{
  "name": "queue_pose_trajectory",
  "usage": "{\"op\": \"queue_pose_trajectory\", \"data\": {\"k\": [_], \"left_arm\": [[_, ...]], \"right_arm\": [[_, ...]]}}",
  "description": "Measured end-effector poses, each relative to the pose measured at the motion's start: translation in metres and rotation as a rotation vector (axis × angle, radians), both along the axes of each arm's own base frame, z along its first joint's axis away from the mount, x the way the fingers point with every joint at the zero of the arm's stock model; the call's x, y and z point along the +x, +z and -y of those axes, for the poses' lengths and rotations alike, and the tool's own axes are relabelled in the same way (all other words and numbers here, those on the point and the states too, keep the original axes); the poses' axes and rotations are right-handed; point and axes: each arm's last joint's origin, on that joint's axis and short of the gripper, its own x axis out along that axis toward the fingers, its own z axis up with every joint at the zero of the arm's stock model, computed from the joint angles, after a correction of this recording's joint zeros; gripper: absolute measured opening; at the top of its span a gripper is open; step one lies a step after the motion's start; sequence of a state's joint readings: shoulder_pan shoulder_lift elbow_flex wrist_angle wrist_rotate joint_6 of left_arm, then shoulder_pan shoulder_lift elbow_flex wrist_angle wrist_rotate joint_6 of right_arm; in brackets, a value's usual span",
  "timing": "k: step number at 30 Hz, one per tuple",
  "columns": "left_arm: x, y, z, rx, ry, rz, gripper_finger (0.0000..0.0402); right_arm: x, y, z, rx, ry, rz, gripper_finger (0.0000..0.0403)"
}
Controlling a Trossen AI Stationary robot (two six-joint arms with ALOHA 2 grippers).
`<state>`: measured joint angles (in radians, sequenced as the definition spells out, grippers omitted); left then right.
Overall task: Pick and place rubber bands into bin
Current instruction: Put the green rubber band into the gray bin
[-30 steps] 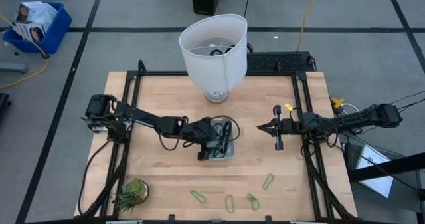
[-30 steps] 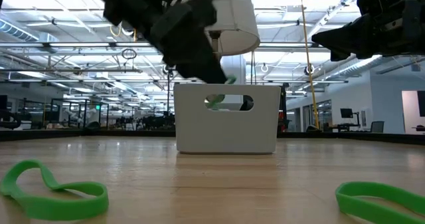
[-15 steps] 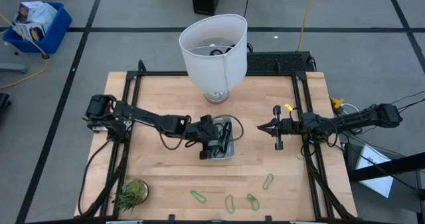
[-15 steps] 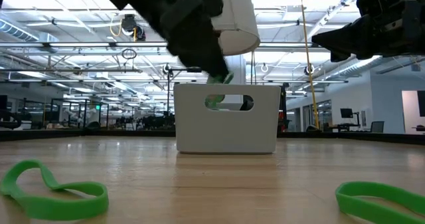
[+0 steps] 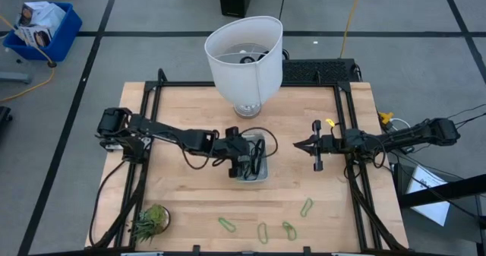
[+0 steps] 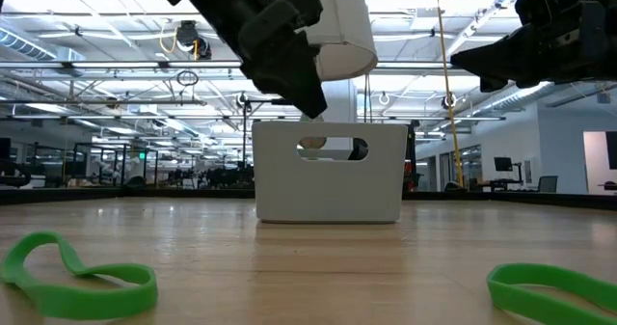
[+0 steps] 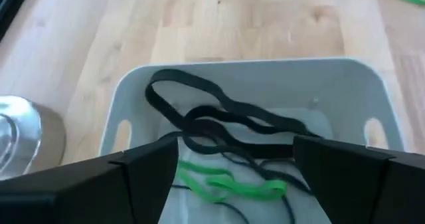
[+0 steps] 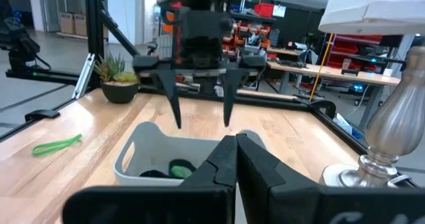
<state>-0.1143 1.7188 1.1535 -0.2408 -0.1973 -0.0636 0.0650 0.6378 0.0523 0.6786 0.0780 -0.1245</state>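
The bin [image 5: 263, 172] stands at the table's middle and holds long black rubber bands [image 7: 219, 117] and a light-green one [image 7: 226, 184]. My left gripper [image 5: 243, 162] hovers over the bin with its fingers pointing down. It is open and empty, as the left wrist view [image 7: 236, 157] and the right wrist view [image 8: 202, 121] both show. My right gripper [image 5: 298, 144] is shut and empty, to the right of the bin and above the table. Several light-green rubber bands lie flat near the table's near edge [image 5: 227, 225] [image 5: 263, 232] [image 5: 306, 207].
A white lamp [image 5: 244, 58] stands just behind the bin. A spiky green plant [image 5: 152, 219] sits at the near left corner. Black frame rails [image 5: 144, 134] run along the table's sides. Two green bands lie close in the low view [image 6: 77, 277] [image 6: 554, 291].
My left gripper has shifted slightly toward the table's far edge over the bin. The green band that showed at its fingertips is gone from them and lies in the bin.
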Motion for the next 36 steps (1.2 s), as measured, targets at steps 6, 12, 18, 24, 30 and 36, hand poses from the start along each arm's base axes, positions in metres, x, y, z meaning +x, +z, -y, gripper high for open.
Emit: {"op": "queue_pose_trajectory", "data": {"k": [6, 12, 18, 24, 30, 36], "left_arm": [[0.0, 0.0, -0.001, 0.073, -0.026, -0.002, 0.0277], [-0.019, 0.025, 0.022, 0.142, -0.174, 0.006, 0.0224], [-0.068, 0.06, 0.024, 0.277, -0.151, 0.094, 0.0106], [-0.125, 0.047, -0.008, 0.106, -0.128, 0.39, 0.001], [-0.169, 0.0, -0.014, -0.029, -0.181, 0.683, 0.0004], [-0.198, -0.026, -0.016, 0.006, -0.144, 0.746, 0.0003]], "right_arm": [[0.0, -0.001, 0.0, 0.0, 0.0, -0.007, 0.0], [0.0, -0.001, 0.0, 0.001, 0.0, -0.007, 0.0], [0.0, -0.002, 0.0, 0.0, 0.001, -0.015, 0.0], [0.001, -0.002, 0.0, 0.007, 0.001, -0.02, 0.0], [0.001, -0.002, 0.0, 0.007, 0.001, -0.02, 0.0], [0.001, -0.003, 0.0, 0.007, 0.001, -0.024, 0.0]]}}
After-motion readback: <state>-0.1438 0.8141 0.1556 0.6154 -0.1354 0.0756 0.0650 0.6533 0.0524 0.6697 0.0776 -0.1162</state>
